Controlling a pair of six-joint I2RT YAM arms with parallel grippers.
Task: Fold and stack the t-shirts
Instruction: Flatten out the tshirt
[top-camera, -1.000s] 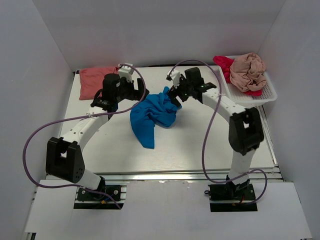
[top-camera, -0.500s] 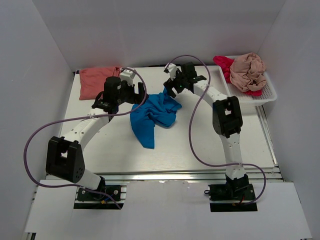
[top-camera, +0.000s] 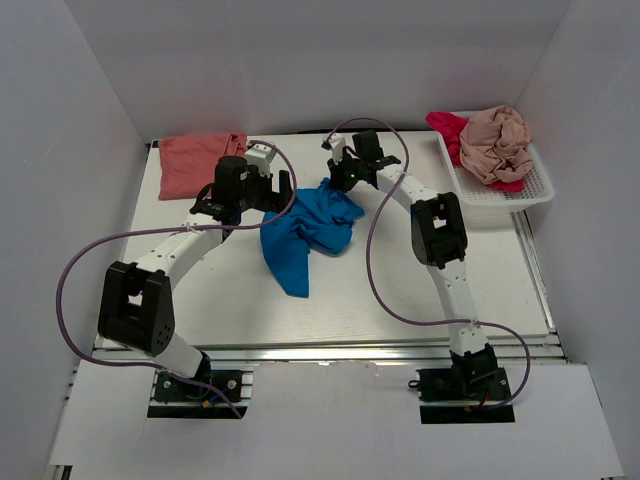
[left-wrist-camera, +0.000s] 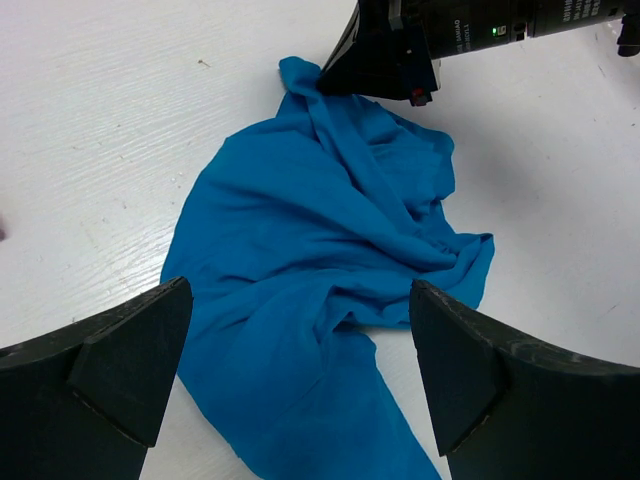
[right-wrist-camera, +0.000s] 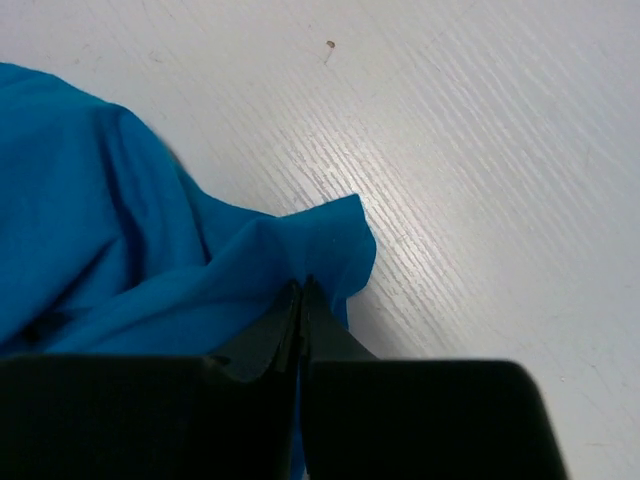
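Blue t-shirt (top-camera: 305, 235): crumpled heap at mid-surface, slightly toward the far side. A narrow tail of cloth runs toward the near edge; the bulk is bunched at the far end. Lies on the white surface (top-camera: 400, 290).

Right gripper (right-wrist-camera: 302, 290): at the shirt's far tip. Fingers (right-wrist-camera: 330, 350) pressed together, pinching a small fold of the blue cloth at its edge. Left wrist view confirms the black tip sits on that far corner.

Left gripper (left-wrist-camera: 297, 300): over the left part of the blue shirt, camera looking down on it. Fingers (left-wrist-camera: 120, 370) spread wide apart, nothing between them but the cloth below; not touching the cloth.

Salmon-coral t-shirt (top-camera: 195, 160): flat at the far-left corner of the surface, well apart from the blue one.

White slotted basket (top-camera: 535, 185): far right. Holds the beige-pink t-shirt (top-camera: 495, 140), wadded, on top of the magenta-red t-shirt (top-camera: 448, 130), which shows at the basket's left side.
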